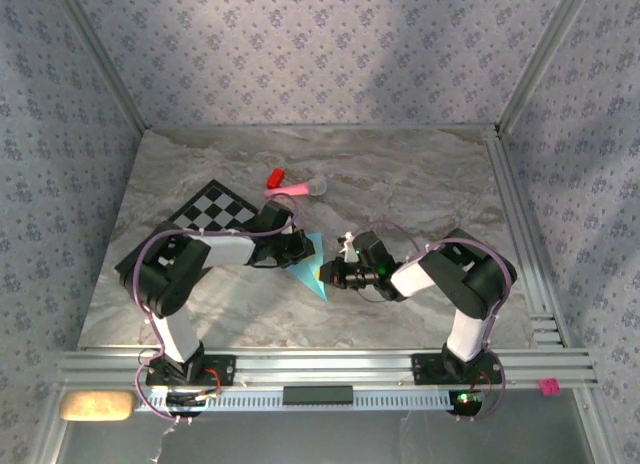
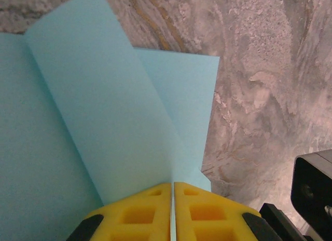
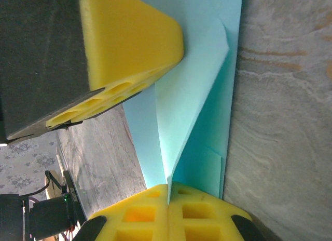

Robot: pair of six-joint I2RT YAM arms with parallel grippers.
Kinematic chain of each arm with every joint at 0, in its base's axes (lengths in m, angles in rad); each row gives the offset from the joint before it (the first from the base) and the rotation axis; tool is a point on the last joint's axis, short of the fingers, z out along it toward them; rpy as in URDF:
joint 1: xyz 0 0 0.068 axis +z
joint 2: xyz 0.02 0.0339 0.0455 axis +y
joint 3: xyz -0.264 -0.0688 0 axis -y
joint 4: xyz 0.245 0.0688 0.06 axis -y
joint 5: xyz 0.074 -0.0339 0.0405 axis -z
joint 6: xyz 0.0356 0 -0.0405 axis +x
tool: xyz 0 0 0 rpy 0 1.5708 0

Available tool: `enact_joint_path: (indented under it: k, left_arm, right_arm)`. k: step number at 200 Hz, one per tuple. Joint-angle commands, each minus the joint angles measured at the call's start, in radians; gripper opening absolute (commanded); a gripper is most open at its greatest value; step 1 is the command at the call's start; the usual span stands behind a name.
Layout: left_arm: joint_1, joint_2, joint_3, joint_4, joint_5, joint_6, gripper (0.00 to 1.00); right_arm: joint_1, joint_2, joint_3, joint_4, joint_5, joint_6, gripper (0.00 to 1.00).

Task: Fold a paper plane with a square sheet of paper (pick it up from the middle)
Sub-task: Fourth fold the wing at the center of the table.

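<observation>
Mid-fold step, probably forming a wing. Partly creased square sheet of paper (image 1: 312, 266) near mid-tabletop (image 1: 420, 184), between both arms. Left tool (image 2: 172, 191) pressed together, pinching a raised flap; right tool (image 3: 168, 193) likewise pinching the opposite end. Next, presumably: aligning flap edges along the centre crease, then pressing flat without tearing.

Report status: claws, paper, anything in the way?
Left claw shut on blue paper, right claw shut on it too. Paper part-folded, pinched at both ends. Pink toy, checkered mat lie apart from it.
</observation>
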Motion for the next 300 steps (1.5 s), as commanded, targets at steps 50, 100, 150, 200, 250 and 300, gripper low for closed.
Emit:
enact_joint_path:
  k: [50, 100, 150, 200, 250, 300]
  left_arm:
    - [-0.003, 0.029, 0.040, -0.008, -0.010, 0.016, 0.11]
    - [-0.003, 0.052, 0.039, -0.008, -0.010, 0.017, 0.11]
    - [-0.004, 0.058, 0.029, -0.029, -0.028, 0.026, 0.10]
    - [-0.003, 0.062, 0.021, -0.020, -0.027, 0.019, 0.10]
    - [-0.004, 0.056, 0.017, -0.023, -0.033, 0.016, 0.10]
    - [-0.004, 0.051, 0.013, -0.024, -0.044, 0.013, 0.10]
  right_arm:
    - [-0.018, 0.023, -0.011, -0.141, 0.014, 0.019, 0.02]
    - [-0.022, 0.017, 0.000, -0.171, 0.014, 0.021, 0.04]
    - [-0.015, -0.048, 0.009, -0.247, 0.023, 0.012, 0.14]
    - [0.019, -0.097, 0.029, -0.365, 0.033, -0.041, 0.17]
    - [0.040, -0.082, 0.033, -0.434, 0.070, -0.048, 0.14]
    - [0.042, -0.077, 0.001, -0.412, 0.060, -0.020, 0.11]
